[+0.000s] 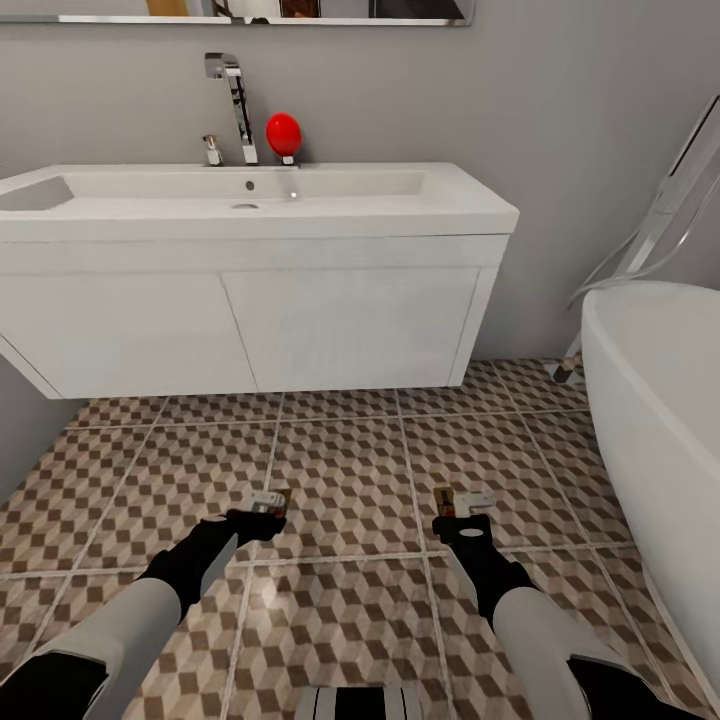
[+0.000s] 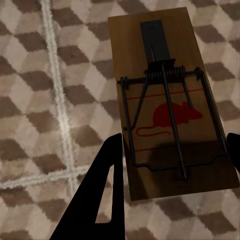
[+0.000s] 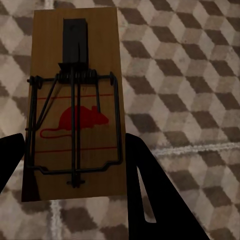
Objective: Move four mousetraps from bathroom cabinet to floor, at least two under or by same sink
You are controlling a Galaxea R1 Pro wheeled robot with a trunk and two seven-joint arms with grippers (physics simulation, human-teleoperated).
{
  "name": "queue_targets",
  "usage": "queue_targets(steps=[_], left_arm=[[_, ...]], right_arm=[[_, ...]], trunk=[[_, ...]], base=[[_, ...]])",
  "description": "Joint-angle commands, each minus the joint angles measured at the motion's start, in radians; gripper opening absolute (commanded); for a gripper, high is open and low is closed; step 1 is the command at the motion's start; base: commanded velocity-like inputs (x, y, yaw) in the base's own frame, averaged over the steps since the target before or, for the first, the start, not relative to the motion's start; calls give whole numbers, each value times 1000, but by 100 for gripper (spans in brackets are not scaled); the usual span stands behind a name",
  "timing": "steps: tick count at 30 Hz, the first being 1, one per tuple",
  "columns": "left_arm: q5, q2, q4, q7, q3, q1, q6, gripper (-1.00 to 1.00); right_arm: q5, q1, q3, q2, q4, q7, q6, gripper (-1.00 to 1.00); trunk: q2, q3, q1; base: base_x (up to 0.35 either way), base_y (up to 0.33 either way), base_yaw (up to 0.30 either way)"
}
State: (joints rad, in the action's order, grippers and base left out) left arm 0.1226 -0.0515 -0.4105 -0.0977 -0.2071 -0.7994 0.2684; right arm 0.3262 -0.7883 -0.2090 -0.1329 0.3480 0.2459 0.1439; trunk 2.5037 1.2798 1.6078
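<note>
Gripping a mousetrap (image 2: 172, 107), left claw (image 2: 170, 165), right claw (image 3: 75, 165) clamping another mousetrap (image 3: 75, 107), above bathroom floor (image 1: 350, 480)

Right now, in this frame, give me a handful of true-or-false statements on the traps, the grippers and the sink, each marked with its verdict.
1. Each gripper holds a mousetrap. True: the left gripper has its fingers on either side of the left mousetrap, and the right gripper likewise on the right mousetrap.
2. The bathroom sink is behind the robot. False: it stands straight ahead against the wall.
3. Each trap board carries a red mouse print. True.
4. A blue ball sits by the tap. False: the round object is red.
5. The bathtub is at the robot's left. False: at its right.
</note>
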Motion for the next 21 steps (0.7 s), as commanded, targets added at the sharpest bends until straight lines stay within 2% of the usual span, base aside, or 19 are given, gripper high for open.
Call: queue_targets(steps=[1, 21], left_arm=[[9, -1, -3, 2, -6, 0, 6, -100], [8, 4, -22, 8, -5, 0, 13, -100]], right_arm=[[7, 0, -4, -1, 2, 3, 6, -100], [8, 0, -4, -1, 2, 3, 6, -100]], trunk=[[0, 1, 0], [0, 1, 0]], base=[[0, 0, 0], [0, 0, 0]])
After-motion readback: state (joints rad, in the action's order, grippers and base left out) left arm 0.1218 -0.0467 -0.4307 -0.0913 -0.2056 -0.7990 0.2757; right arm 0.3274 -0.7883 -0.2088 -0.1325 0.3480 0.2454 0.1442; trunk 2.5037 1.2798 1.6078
